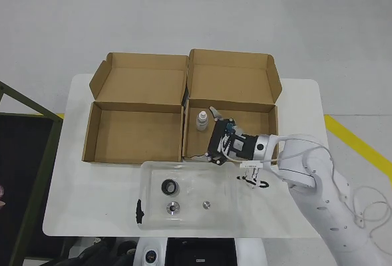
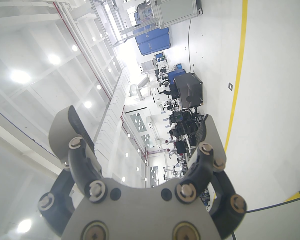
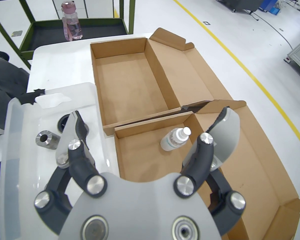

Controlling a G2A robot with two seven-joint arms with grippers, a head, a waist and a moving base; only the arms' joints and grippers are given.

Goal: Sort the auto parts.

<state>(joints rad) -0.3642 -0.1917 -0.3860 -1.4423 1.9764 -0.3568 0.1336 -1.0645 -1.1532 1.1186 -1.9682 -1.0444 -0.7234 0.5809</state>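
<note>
From above, hovering right gripper [image 1: 212,135], jaws released, over right cardboard box [image 1: 255,118] holding small white bottle [image 1: 201,120], showing bearing [image 1: 170,188] and bushing [image 1: 174,208] lying in clear bin [image 1: 182,165], at left wrist, pointing left gripper [image 2: 140,116] away from table, jaws released, at right wrist, framing bottle between fingers [image 3: 230,126].

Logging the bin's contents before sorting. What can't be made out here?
Top view: the small part in the clear bin is too small to identify.
Right wrist view: the black ring is half hidden behind a finger of the right gripper.
Top view: the right gripper covers part of the right box.
Left wrist view: where the left gripper stands relative to the table cannot be told.
</note>
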